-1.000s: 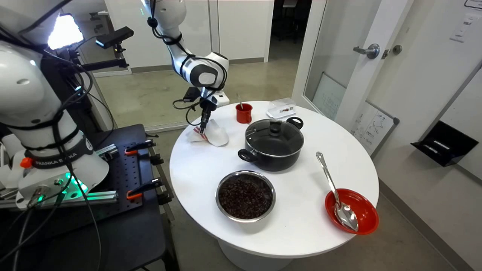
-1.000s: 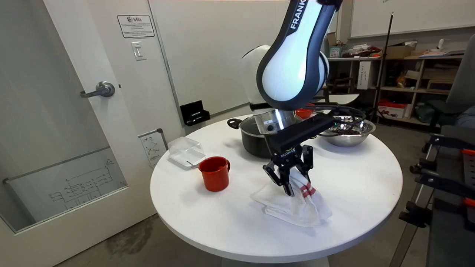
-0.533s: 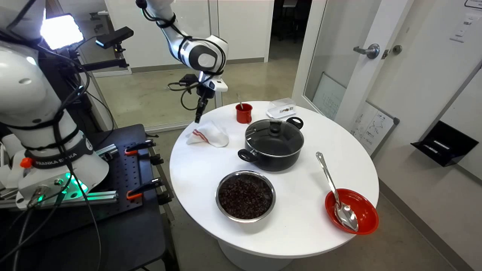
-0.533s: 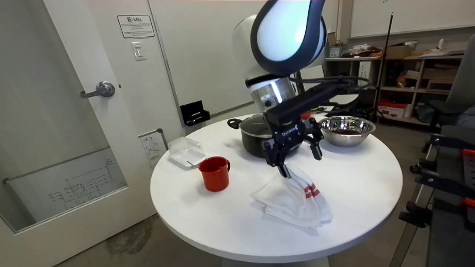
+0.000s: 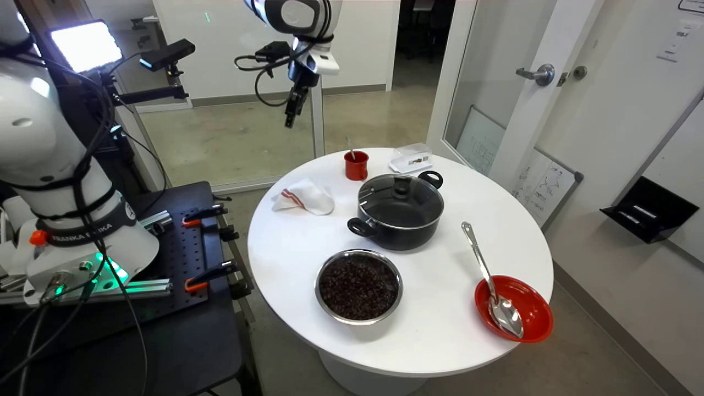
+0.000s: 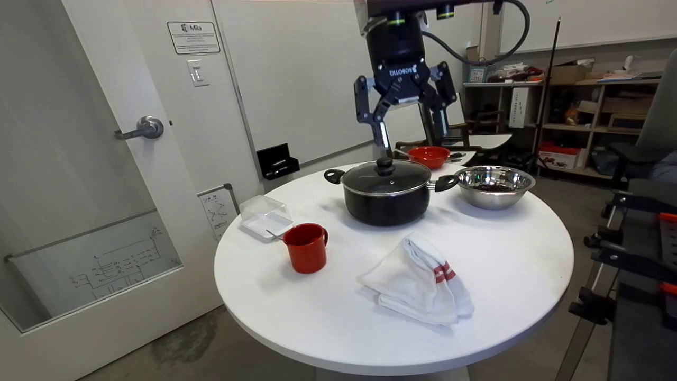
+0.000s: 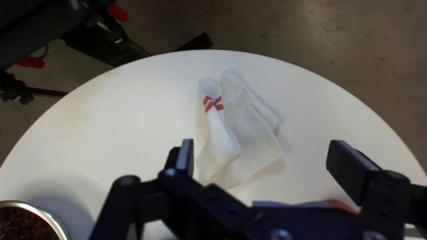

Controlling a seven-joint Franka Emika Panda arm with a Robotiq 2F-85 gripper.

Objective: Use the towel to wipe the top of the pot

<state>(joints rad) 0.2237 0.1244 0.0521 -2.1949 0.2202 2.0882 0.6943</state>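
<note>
Robotics laboratory: the room holds one white robot arm lettered "FRANKA" at its base, a black bench with orange-tipped clamps, a wall whiteboard, a small leaning whiteboard bearing handwriting, open shelves of boxes, a glass-panelled door with metal lever, and a wall sign (headed "Mila").

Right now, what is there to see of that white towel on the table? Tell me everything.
The towel looks like soft cloth, white with a band of red stripes across one part. It lies loosely folded and wrinkled, its layers overlapping, on the round white table, between the table's edge and the black pot. It touches nothing but the table; the open gripper hangs higher, clear of it.
</note>
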